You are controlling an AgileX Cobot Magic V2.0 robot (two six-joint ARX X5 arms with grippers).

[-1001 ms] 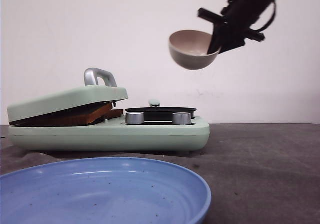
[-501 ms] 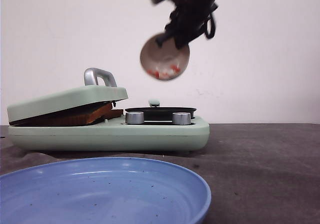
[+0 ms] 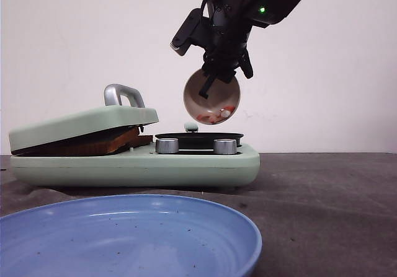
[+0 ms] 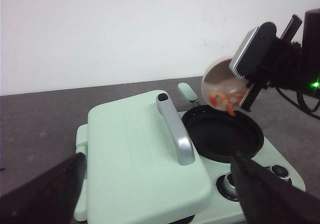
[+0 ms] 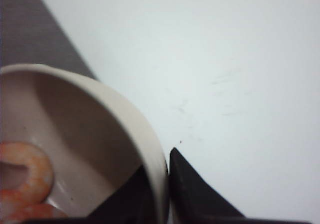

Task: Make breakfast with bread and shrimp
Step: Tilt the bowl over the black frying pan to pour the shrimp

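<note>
My right gripper (image 3: 209, 88) is shut on the rim of a beige bowl (image 3: 211, 96). It holds the bowl tipped steeply above the black round pan (image 3: 198, 137) of a mint-green breakfast maker. Orange-white shrimp (image 3: 214, 114) lie at the bowl's low lip. The left wrist view shows the bowl (image 4: 220, 81), shrimp (image 4: 225, 99) and pan (image 4: 222, 136). The right wrist view shows the rim (image 5: 150, 149) pinched between the fingers, and a shrimp (image 5: 25, 176). The bread (image 3: 93, 144) shows as a brown edge under the lowered lid (image 3: 87, 123). My left gripper (image 4: 155, 194) is open and empty above the lid (image 4: 140, 159).
A silver handle (image 3: 124, 95) stands on the lid. Two metal knobs (image 3: 167, 145) sit on the maker's front. A large blue plate (image 3: 124, 233) lies close in front on the dark table. A white wall is behind.
My right arm carried the bowl left and down over the pan and tipped it from nearly level to steeply tilted. The shrimp slid to the low lip.
</note>
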